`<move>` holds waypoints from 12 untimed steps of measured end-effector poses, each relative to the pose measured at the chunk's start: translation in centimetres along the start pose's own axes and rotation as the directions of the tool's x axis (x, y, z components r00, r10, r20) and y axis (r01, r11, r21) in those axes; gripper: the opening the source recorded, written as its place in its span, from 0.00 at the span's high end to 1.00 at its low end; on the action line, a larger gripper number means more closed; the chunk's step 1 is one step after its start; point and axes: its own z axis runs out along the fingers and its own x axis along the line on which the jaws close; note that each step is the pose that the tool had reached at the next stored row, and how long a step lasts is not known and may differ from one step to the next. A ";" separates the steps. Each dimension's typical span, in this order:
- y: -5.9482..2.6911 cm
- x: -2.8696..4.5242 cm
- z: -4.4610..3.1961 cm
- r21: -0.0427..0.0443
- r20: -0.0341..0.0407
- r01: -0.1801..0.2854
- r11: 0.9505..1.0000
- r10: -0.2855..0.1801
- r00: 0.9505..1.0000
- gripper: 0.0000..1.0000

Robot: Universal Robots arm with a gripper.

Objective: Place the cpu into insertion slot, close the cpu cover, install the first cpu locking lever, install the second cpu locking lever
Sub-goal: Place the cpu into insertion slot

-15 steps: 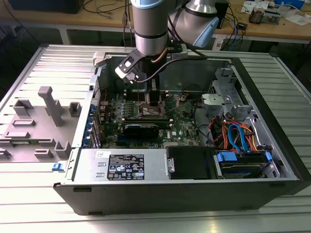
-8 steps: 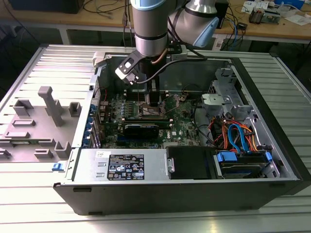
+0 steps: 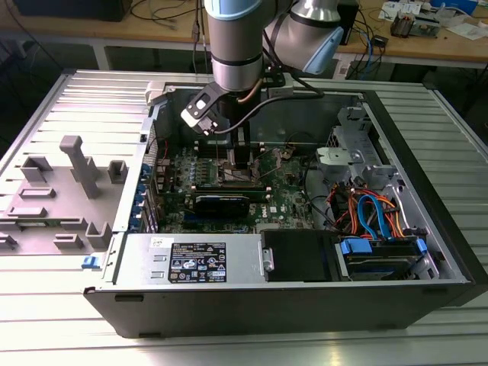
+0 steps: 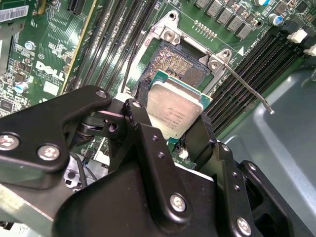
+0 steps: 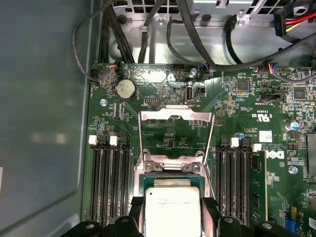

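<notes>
At the exterior view's left, a grey plastic fixture plate with upright holders (image 3: 80, 171) lies on the ribbed metal table (image 3: 46, 335), well apart from the work. Beside it stands the open black computer case (image 3: 305, 301), into which the arm reaches from above.

Its black two-fingered gripper (image 4: 172, 111) is closed only to the chip's width. It pinches the cpu (image 5: 173, 210) — a small flat square with a dull silver-grey top — by two opposite edges. The cpu hangs over the open square socket with its field of fine contacts (image 4: 180, 64) and is not yet seated; how high it sits I cannot tell. The cpu cover (image 5: 175, 115), a thin silvery frame with a large cut-out, is swung open beyond the socket. A thin steel locking lever (image 4: 247, 88) juts out unlatched at one side, and rows of long black memory slots (image 5: 106, 182) flank the socket.

The main danger, as I judge it, is to the contacts. The chip looks offset from the opening, so coming down like this would likely land a corner on the frame or bend pins. A grip on thin edges alone could also slip or tilt the chip. The open cover might drop onto the fingers if knocked.

Farther right, the orange and blue cables (image 3: 374, 213) lie well clear — no threat.
</notes>
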 end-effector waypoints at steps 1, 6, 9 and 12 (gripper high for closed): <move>0.00 0.00 0.01 0.000 0.000 0.000 1.000 0.000 1.000 0.45; 0.00 0.00 0.03 0.000 0.000 0.000 1.000 0.000 1.000 0.45; 0.00 0.01 0.12 0.000 -0.001 0.000 1.000 0.000 1.000 0.45; -0.05 0.00 0.36 0.000 0.000 0.000 1.000 0.000 1.000 0.45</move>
